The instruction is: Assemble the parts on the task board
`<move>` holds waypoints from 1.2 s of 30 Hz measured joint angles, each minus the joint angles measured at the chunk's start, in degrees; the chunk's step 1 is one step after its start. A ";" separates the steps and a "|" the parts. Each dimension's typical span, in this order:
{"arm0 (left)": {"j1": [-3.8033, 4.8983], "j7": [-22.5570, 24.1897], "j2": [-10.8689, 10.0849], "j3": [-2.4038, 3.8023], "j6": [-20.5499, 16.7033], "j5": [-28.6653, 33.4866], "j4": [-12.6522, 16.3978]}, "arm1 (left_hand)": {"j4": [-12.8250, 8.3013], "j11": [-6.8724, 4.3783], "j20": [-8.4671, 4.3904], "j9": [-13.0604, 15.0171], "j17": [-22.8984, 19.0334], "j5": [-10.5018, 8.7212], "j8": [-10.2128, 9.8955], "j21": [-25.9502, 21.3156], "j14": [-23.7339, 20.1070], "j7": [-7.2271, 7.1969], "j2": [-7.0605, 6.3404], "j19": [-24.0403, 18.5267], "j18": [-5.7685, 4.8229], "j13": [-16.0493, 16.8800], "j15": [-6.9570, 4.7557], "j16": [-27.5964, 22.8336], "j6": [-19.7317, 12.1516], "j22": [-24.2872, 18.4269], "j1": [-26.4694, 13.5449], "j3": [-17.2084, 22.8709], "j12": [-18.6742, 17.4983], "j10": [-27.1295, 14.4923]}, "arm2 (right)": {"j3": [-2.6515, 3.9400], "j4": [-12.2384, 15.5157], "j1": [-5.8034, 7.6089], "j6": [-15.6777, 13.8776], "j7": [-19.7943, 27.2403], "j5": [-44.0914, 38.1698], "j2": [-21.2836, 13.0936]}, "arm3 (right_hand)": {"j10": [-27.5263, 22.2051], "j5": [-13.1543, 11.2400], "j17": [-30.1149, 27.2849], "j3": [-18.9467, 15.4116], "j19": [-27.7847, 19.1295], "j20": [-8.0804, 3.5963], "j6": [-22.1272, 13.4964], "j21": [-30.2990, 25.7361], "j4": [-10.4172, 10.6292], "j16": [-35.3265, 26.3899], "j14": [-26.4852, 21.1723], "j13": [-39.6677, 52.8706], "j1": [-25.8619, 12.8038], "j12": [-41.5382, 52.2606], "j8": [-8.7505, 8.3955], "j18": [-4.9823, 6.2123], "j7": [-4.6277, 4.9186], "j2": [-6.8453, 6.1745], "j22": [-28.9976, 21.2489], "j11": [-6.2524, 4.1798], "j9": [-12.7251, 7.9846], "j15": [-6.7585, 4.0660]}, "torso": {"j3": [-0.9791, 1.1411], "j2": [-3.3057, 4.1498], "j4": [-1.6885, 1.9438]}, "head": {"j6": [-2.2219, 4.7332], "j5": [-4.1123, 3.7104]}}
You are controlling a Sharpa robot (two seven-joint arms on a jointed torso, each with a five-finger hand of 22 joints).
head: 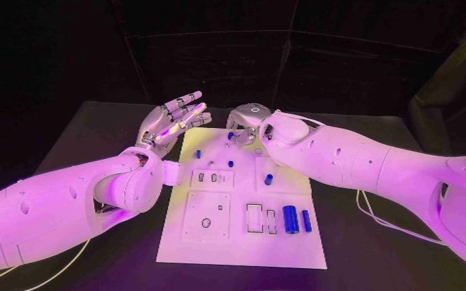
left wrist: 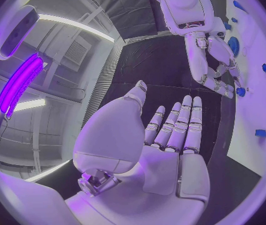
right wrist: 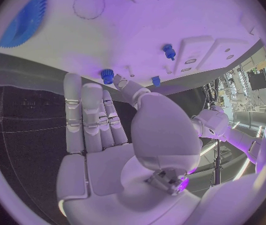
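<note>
Reaching over the far end of the task board point(head: 243, 250), the right hand point(head: 250, 124) hangs fingers-down above the top edge, where a small blue peg point(head: 230, 135) stands. In the right wrist view the fingers point(right wrist: 89, 115) lie bent and close together, with a blue peg point(right wrist: 107, 76) just past the fingertips; whether a fingertip touches it, cannot tell. Nothing sits in the palm, so the hand reads as unclenched and holding nothing, probably lined up to pinch that peg.

Left hand point(head: 173, 121) is raised off the board's far left corner, palm sideways, fingers point(left wrist: 179, 122) spread and straight, holding nothing. Likely parked there to stay out of the right arm's way.

Parts are scattered across the board: a blue peg point(head: 198, 153) left of centre, another point(head: 268, 179) further right, and two blue cylinders point(head: 290, 219) lying side by side at the near right next to empty rectangular slots point(head: 254, 217). A round hole point(head: 206, 222) on the near left plate is unfilled. The blue gear point(right wrist: 25, 20) lies flat on the board in the right wrist view.

Judgement: assembly is early, most pieces loose or unseated. Risk is knocking the small upright peg over, since the bent fingers come in from above with little room.
</note>
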 measured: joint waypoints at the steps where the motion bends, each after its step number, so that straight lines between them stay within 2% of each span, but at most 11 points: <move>1: 0.00 -0.01 0.00 0.00 0.02 0.00 -0.01 | -0.27 0.13 0.00 0.00 -0.04 0.00 0.00 0.00 0.00 0.00 0.00 0.00 0.00 0.00 0.00 0.00 0.00 0.00 0.00 0.04 0.00 -0.13 | 0.00 0.04 0.00 -0.02 0.03 0.00 -0.06 | -0.40 0.00 -0.19 -0.48 -0.07 0.07 -0.30 0.00 0.15 -0.17 0.00 0.00 0.25 0.00 0.00 0.01 -0.14 -0.25 -0.06 0.02 0.00 0.00 | 0.00 0.00 -0.02 | 0.02 -0.01; 5: 0.01 -0.10 0.00 0.00 0.10 0.00 -0.09 | -0.32 0.21 0.00 0.00 -0.05 0.00 0.00 0.00 0.00 0.00 0.00 0.00 0.00 0.00 0.00 0.00 0.00 -0.06 0.00 -0.01 0.00 -0.21 | 0.00 1.24 0.00 -0.33 0.17 0.11 -1.39 | -0.51 0.27 -0.10 -1.08 -0.08 0.07 -0.50 0.00 0.63 -0.18 0.00 0.04 0.32 0.00 0.00 0.01 0.06 -0.28 -0.08 0.11 0.04 0.00 | 0.00 0.02 -0.02 | 0.08 -0.01; 9: 0.01 -0.17 -0.14 0.00 0.18 0.00 -0.16 | -0.32 0.21 0.00 0.00 -0.05 0.00 0.00 0.00 0.00 0.00 0.00 0.00 0.00 0.00 0.00 0.00 0.00 -0.06 0.00 -0.01 0.00 -0.21 | 0.00 4.44 -0.01 -1.32 0.40 0.63 -5.00 | 1.99 2.57 1.87 -1.48 -0.06 0.06 0.34 0.25 1.02 1.59 0.02 0.36 0.95 1.41 0.34 0.01 0.20 0.36 0.32 -0.21 0.29 -0.02 | 0.03 0.00 -0.12 | -0.09 0.19; 15: 0.01 -0.09 -0.32 0.00 0.45 0.00 -0.55 | -0.41 0.21 0.00 0.00 -0.11 0.00 0.00 0.00 0.21 0.01 0.00 0.00 0.00 0.01 0.20 0.00 0.42 -0.08 0.00 -0.10 0.00 -0.21 | 0.41 10.80 -0.06 -4.19 0.71 4.59 -12.95 | 13.68 4.81 9.91 -1.41 3.04 -1.80 2.80 4.27 1.59 7.73 1.87 3.42 1.75 8.23 1.02 -0.01 -1.57 0.22 6.60 -3.02 0.49 -1.87 | 0.18 -0.16 -0.61 | 0.16 0.27; 17: 0.01 -0.05 -0.38 0.00 0.57 0.05 -0.77 | -0.48 0.21 0.00 0.00 -0.11 0.00 0.23 0.00 0.21 0.01 0.00 0.00 0.00 0.01 0.21 0.00 0.42 -0.13 0.00 -0.17 0.00 -0.21 | 0.70 12.71 -0.05 -4.65 0.72 7.08 -15.41 | 17.39 5.09 11.37 -3.28 3.79 -2.47 2.44 5.35 2.47 8.92 1.74 5.61 0.38 11.70 1.02 -0.01 -1.94 -1.16 8.19 -3.76 0.41 -2.39 | 0.25 -0.22 -0.81 | 0.20 0.40; 19: 0.01 0.00 -0.40 0.00 0.69 0.12 -1.01 | -0.48 0.21 0.00 0.00 -0.11 0.00 0.23 0.00 0.21 0.02 0.00 0.00 -0.01 0.01 0.21 0.00 0.42 -0.13 0.00 -0.17 0.00 -0.21 | 1.06 14.31 -0.05 -4.66 0.73 10.22 -17.91 | 20.31 6.02 15.23 -5.71 5.61 -2.96 1.75 7.37 3.73 11.72 1.82 13.14 -0.73 20.27 0.81 -1.00 -2.62 -1.93 11.54 -4.40 0.32 -3.11 | 0.35 -0.29 -1.01 | 0.32 0.45; 21: 0.01 0.02 -0.38 0.00 0.80 0.22 -1.29 | -0.48 0.21 0.00 0.00 -0.10 0.00 0.23 0.00 0.21 0.01 0.00 0.00 0.00 0.01 0.21 0.00 0.42 -0.13 0.00 -0.17 0.00 -0.21 | 1.44 15.23 -0.02 -4.27 0.73 13.23 -19.82 | 20.91 7.10 20.82 -7.96 7.51 -3.09 1.10 10.09 4.78 15.74 1.83 28.60 -0.94 35.65 0.80 -1.84 -3.23 -1.65 15.93 -4.64 0.32 -3.12 | 0.46 -0.33 -1.14 | 0.43 0.50; 23: 0.01 0.05 -0.38 0.00 0.90 0.30 -1.53 | -0.67 0.11 0.00 0.00 -0.10 0.00 0.23 -0.28 0.21 0.11 0.00 0.00 -0.01 0.01 0.21 0.00 0.63 -0.21 0.00 -0.10 0.00 0.18 | 1.63 15.67 0.01 -3.58 0.71 15.51 -21.06 | 18.43 7.67 24.47 -10.43 8.43 -3.12 0.26 11.97 5.81 18.41 1.83 40.22 -1.07 46.81 0.80 -1.84 -2.72 -1.10 18.83 -4.40 0.33 -3.12 | 0.54 -0.36 -1.21 | 0.51 0.52; 28: 0.01 0.13 -0.31 0.00 1.32 0.63 -2.34 | -1.14 -0.04 -0.19 0.15 -0.26 0.00 0.67 -0.45 0.63 0.30 0.30 0.19 0.00 0.15 0.19 -0.21 2.18 -0.46 -0.30 -0.17 0.43 1.87 | 1.84 15.22 0.01 -0.40 0.27 19.83 -22.53 | 15.36 8.23 26.45 -13.71 8.30 -2.98 -1.90 13.20 6.75 19.84 1.77 51.05 0.17 56.49 0.90 -1.84 -2.09 -0.16 20.61 -3.49 0.33 -2.93 | 0.61 -0.37 -1.28 | 0.67 0.31; 35: 0.01 0.18 -0.21 0.00 1.81 1.09 -2.99 | -1.28 -0.11 -0.19 0.15 -0.26 0.00 0.92 -0.46 0.83 0.31 0.30 0.19 0.00 0.15 -0.01 -0.23 2.16 -0.46 -0.30 -0.31 0.44 1.95 | 1.94 13.27 -0.02 2.77 -0.38 20.33 -21.29 | 14.94 8.35 27.51 -15.06 8.44 -2.46 -3.05 14.04 6.83 20.70 1.85 55.26 1.45 59.87 1.13 -1.92 -1.67 -0.21 21.69 -3.47 0.33 -2.65 | 0.64 -0.34 -1.29 | 0.85 0.12; 36: 0.01 0.19 -0.18 0.00 1.90 1.17 -3.07 | -1.28 -0.11 -0.19 0.14 -0.26 0.00 0.92 -0.46 0.83 0.31 0.30 0.19 -0.01 0.15 -0.01 -0.23 2.16 -0.46 -0.30 -0.31 0.44 1.95 | 1.94 13.11 -0.02 3.11 -0.51 19.67 -20.86 | 14.94 8.35 27.85 -15.22 8.56 -2.34 -3.05 14.20 6.68 20.83 1.85 55.75 1.47 60.30 1.13 -2.73 -1.67 -0.22 22.06 -3.48 0.33 -2.65 | 0.64 -0.30 -1.29 | 0.88 0.10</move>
